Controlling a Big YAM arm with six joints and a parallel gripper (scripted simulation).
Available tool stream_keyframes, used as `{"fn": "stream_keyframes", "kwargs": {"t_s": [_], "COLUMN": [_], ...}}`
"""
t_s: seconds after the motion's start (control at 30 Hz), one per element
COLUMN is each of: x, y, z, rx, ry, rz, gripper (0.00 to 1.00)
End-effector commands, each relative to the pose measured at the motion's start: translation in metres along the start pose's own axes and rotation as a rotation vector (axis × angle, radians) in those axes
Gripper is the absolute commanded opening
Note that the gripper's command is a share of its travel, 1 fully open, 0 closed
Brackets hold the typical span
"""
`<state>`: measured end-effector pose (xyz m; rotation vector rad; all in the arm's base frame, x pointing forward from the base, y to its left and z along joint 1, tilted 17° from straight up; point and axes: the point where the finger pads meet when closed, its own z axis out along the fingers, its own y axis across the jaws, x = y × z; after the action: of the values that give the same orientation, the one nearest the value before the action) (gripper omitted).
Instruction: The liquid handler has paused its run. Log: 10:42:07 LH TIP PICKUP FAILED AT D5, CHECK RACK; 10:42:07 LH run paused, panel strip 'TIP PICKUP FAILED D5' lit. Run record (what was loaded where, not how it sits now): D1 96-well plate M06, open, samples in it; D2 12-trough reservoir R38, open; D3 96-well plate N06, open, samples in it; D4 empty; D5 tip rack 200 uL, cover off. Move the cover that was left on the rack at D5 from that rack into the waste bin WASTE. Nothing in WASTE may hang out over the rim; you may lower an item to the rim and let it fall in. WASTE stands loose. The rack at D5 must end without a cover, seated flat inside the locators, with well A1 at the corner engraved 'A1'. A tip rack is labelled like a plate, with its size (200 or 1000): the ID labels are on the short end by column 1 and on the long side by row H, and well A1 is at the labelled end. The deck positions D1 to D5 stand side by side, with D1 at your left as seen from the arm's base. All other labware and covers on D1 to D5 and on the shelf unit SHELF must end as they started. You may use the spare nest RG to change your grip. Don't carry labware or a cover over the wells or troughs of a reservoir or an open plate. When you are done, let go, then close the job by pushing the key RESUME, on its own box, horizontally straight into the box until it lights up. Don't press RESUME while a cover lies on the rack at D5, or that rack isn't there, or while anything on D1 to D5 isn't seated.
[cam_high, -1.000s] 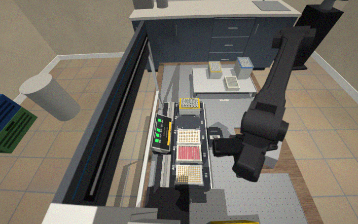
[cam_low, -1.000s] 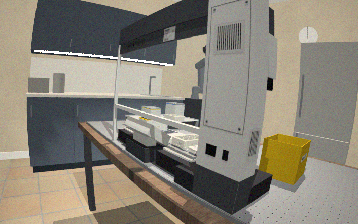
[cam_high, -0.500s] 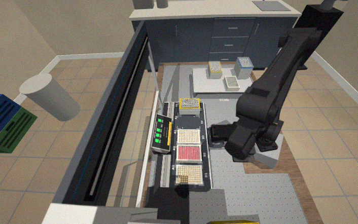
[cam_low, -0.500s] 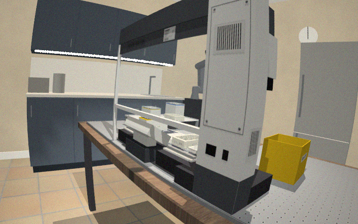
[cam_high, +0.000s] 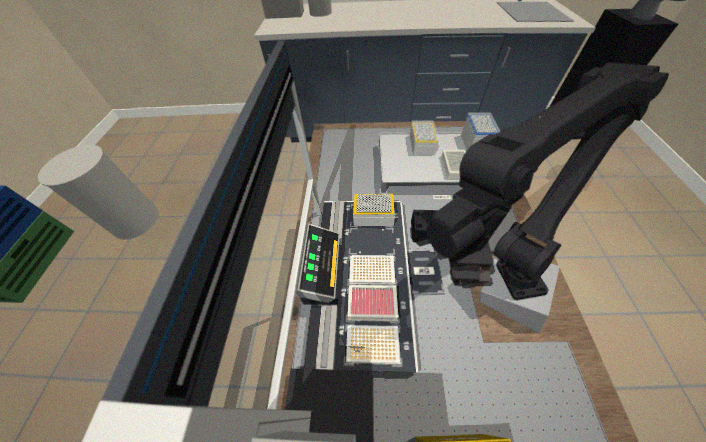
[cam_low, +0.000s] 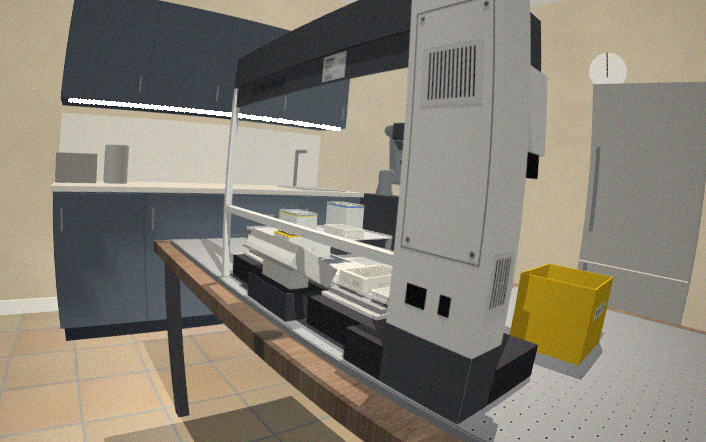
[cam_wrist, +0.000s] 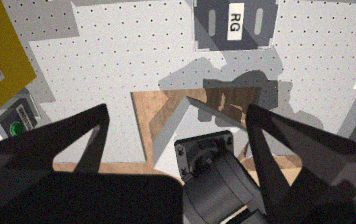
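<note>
Beyond the wide, seemingly empty jaws, yellow-rimmed rack (cam_high: 373, 204) sits well apart.

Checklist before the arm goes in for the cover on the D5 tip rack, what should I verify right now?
1. Fingers wide open with nothing between them: ok.
2. Cover present on the D5 rack: cannot tell; the top view shows only a dotted top inside a yellow rim.
3. D4 holds no labware: ok.
4. D3 plate, D2 reservoir and D1 plate look square in their positions: ok.
5. Spare nest RG unoccupied: ok.
6. WASTE bin upright on the table, top open: ok.
</note>
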<state>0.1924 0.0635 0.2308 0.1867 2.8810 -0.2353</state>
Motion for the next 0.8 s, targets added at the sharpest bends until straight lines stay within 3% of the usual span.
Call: {"fn": "stream_keyframes", "kwargs": {"t_s": [0.0, 0.1, 0.2, 0.47, 0.63, 0.77], "x": [-0.001, -0.01, -0.006, -0.012, -0.02, -0.022], "y": [-0.012, -0.025, -0.04, -0.069, -0.095, -0.094], "z": [-0.002, -0.015, -0.006, -0.006, -0.02, -0.017], "rx": [-0.005, -0.022, -0.011, -0.009, -0.009, -0.008], "ry": [-0.001, -0.031, -0.017, -0.025, -0.068, -0.052], "rz": [-0.038, -0.029, -0.034, -0.034, -0.027, -0.03], "gripper": [1.0, 1.0, 1.0, 1.0, 1.0, 1.0]}}
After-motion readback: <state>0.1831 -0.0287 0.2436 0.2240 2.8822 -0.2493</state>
